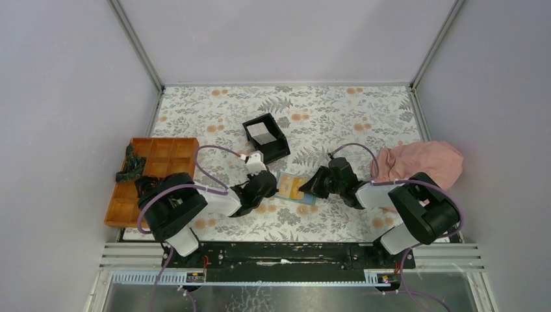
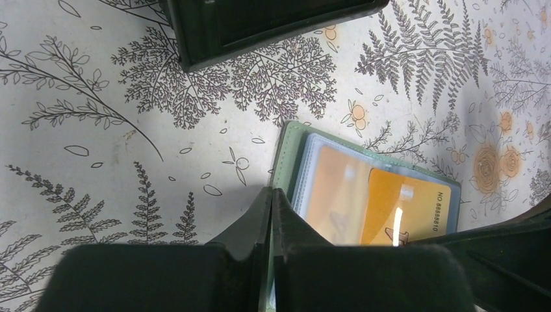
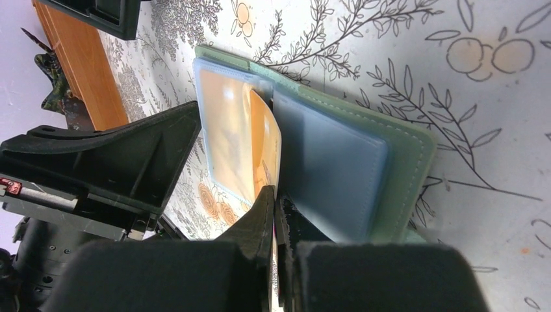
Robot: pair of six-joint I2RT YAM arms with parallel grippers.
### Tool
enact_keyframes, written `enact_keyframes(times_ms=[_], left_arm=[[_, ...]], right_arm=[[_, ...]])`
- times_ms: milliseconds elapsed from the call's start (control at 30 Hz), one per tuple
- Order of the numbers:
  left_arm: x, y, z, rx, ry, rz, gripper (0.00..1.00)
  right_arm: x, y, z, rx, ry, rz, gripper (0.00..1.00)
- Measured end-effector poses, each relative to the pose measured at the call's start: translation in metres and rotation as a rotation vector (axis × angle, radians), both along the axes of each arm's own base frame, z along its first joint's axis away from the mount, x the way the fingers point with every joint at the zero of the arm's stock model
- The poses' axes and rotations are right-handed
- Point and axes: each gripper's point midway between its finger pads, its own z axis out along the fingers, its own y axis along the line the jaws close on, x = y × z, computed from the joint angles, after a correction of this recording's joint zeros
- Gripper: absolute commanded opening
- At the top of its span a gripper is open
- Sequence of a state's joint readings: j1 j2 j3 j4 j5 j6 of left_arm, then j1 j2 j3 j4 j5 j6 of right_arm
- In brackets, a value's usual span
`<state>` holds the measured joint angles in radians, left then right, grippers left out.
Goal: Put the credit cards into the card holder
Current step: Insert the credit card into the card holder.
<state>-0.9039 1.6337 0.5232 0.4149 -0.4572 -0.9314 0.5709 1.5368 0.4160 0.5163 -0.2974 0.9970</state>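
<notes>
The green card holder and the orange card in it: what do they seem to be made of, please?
The sage-green folding card holder looks like matte leather or imitation, given its stitched edge. Its bluish inner sleeves seem soft translucent plastic. The orange rectangular card looks like stiff glossy plastic: it catches glare.

Both arms are stretched out low and angled in toward the middle, so the two grippers end up nose to nose, near each other but apart. The left arm (image 1: pixel 214 200) reaches forward and to the right from its base. The right arm (image 1: pixel 380 193) mirrors it, reaching forward and to the left, and both elbows are bent. The left gripper (image 2: pixel 271 195) has its fingers (image 2: pixel 250 224) squeezed together, with a sliver of the green wallet (image 2: pixel 282 153) edge pinched between them. The right gripper (image 3: pixel 274 195) is clamped tight too, with the edge of an orange card (image 3: pixel 266 136) caught between its tips.
</notes>
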Motion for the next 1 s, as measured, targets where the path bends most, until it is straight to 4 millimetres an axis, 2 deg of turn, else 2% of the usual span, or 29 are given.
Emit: enact_keyframes(times_ms=[267,1000], left_arm=[[-0.0005,-0.0012,-0.0004,-0.021,-0.013,0.019,0.03],[-0.0023,-0.0019,-0.001,-0.013,-0.029,0.041,0.02]], right_arm=[[-0.0043,-0.0047,0.0016,-0.012,0.007,-0.023,0.0],[-0.0017,0.0019,-0.0032,0.007,0.015,-0.029,0.0]])
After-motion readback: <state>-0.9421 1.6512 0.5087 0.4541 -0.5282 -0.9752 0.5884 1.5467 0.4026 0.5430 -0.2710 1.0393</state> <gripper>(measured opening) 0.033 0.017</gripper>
